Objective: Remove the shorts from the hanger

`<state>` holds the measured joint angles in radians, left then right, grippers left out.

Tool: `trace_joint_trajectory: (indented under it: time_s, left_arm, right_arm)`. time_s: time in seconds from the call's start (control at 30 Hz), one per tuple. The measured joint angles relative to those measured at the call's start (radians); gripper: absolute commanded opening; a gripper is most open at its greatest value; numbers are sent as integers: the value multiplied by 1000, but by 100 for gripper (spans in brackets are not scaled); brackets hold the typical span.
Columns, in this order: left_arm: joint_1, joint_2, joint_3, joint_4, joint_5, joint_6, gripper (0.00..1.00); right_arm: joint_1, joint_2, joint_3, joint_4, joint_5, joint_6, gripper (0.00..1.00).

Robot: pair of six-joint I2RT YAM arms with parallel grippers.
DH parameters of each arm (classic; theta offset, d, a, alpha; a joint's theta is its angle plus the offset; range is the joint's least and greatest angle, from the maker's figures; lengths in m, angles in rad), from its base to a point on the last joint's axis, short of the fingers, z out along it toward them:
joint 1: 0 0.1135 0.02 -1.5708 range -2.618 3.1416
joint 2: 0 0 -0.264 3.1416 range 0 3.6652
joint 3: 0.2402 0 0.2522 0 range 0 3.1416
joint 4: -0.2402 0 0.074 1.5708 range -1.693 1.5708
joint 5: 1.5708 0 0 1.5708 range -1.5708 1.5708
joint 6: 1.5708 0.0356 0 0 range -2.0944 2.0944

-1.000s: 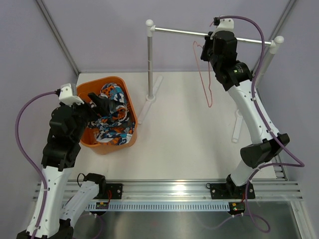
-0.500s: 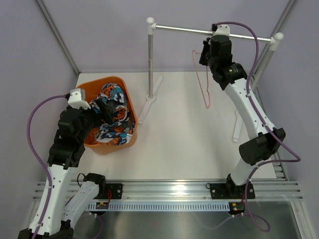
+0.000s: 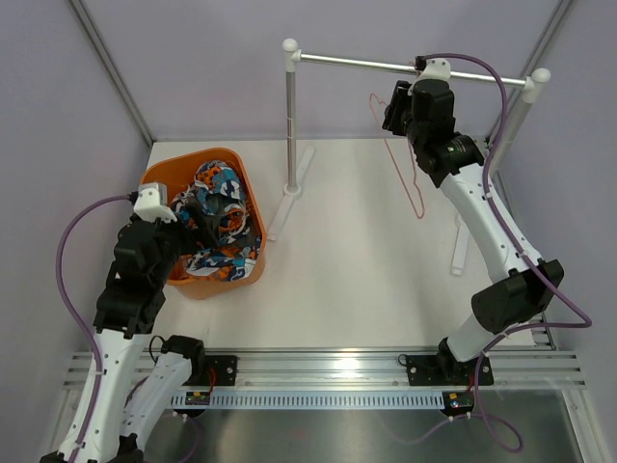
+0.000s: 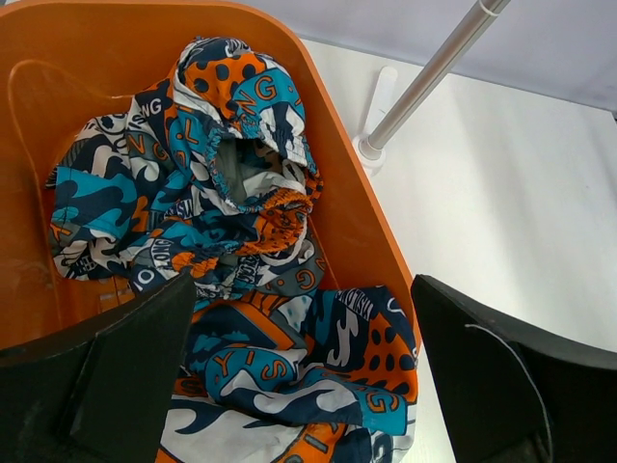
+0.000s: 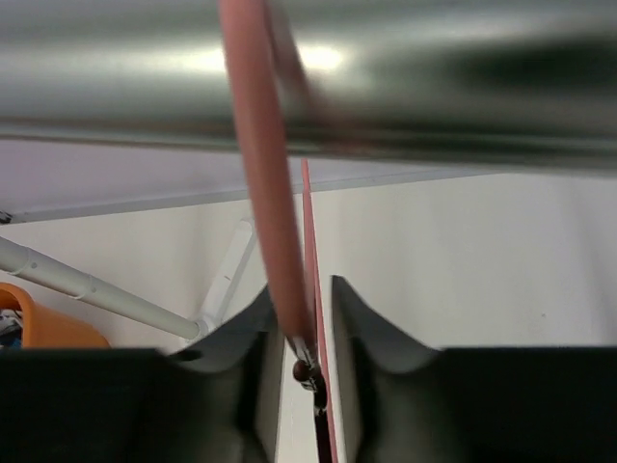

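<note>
The shorts (image 3: 224, 227) lie crumpled in the orange basket (image 3: 234, 160), one edge draped over its near right rim; the left wrist view shows them too (image 4: 241, 231). My left gripper (image 3: 198, 218) hovers open just above them, fingers wide on either side (image 4: 304, 371), holding nothing. The bare pink hanger (image 3: 418, 211) hangs tilted below the silver rail (image 3: 357, 64). My right gripper (image 3: 393, 104) is opening around the hanger's wire (image 5: 280, 251) near the hook, right under the rail (image 5: 405, 87).
The rail's left post (image 3: 289, 125) and its white foot stand just right of the basket. The right post (image 3: 516, 116) is behind my right arm. Purple walls close in the back and both sides.
My right gripper has come down slightly and the hanger's lower end has swung to the right. My left arm has come down a little over the basket.
</note>
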<state>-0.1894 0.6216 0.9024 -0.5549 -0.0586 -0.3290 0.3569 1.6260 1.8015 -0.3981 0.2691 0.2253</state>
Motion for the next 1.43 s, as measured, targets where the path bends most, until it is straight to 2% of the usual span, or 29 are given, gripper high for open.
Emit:
trace_joint_trajectory:
  time_s: [0.03,0.17,0.47,0.73,0.9,1.23,1.43]
  left_arm:
    - [0,-5,-4,-2,0,1,99]
    - [0,-11,-15,-17,-1,9,99]
    - [0,-24,-28,-36,-2,21,99]
    - [0,-58,-35,-49,-3,29,99]
    - [0,-87,-52,-58,-2,31,99]
    - [0,-143,-109,-97,55,45,99]
    - [0,-196,-144,-98,79,46,99]
  right_arm:
    - [0,-3,-6,-5,0,2,70]
    - [-1,-5,-17,-27,-1,10,99]
    - [-1,-51,-18,-66,-1,14,100]
    - [-1,-246,-96,-79,4,37,99]
    - [-1,-434,-238,-93,3,66,99]
    - [-3,-884,-665,-144,-23,118,99]
    - [-3,-1061,-795,-182,-24,146,100]
